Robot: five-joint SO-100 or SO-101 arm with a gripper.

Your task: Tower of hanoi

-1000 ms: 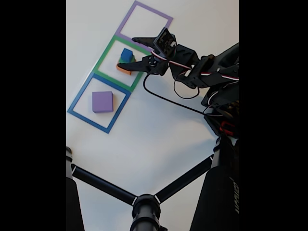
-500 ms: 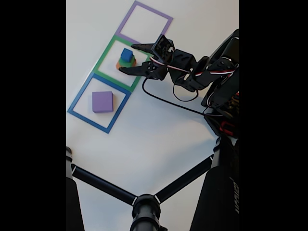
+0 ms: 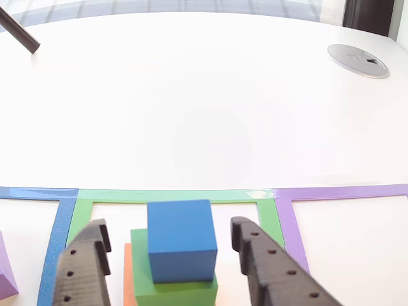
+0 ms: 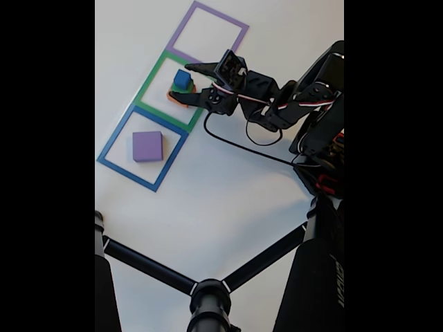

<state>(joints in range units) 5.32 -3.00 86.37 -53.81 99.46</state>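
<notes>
The gripper [image 3: 172, 268] stands open astride the blue cube [image 3: 181, 239], fingers at nine and three o'clock; it should close squarely, sparing the green block [image 3: 172, 290].

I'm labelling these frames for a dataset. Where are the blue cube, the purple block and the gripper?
blue cube [image 3: 181, 245]: other view, its front face.
purple block [image 4: 147, 146]: fixed view, its top face.
gripper [image 3: 172, 255]: other view, midway between its fingertips.

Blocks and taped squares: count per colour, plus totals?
Blocks
Blue block: 1
Green block: 1
Orange block: 1
Purple block: 1
Total blocks: 4

Taped squares
Blue square: 1
Green square: 1
Purple square: 1
Total squares: 3

Blue, green and orange are stacked in the green square, between the open jaws.
</notes>
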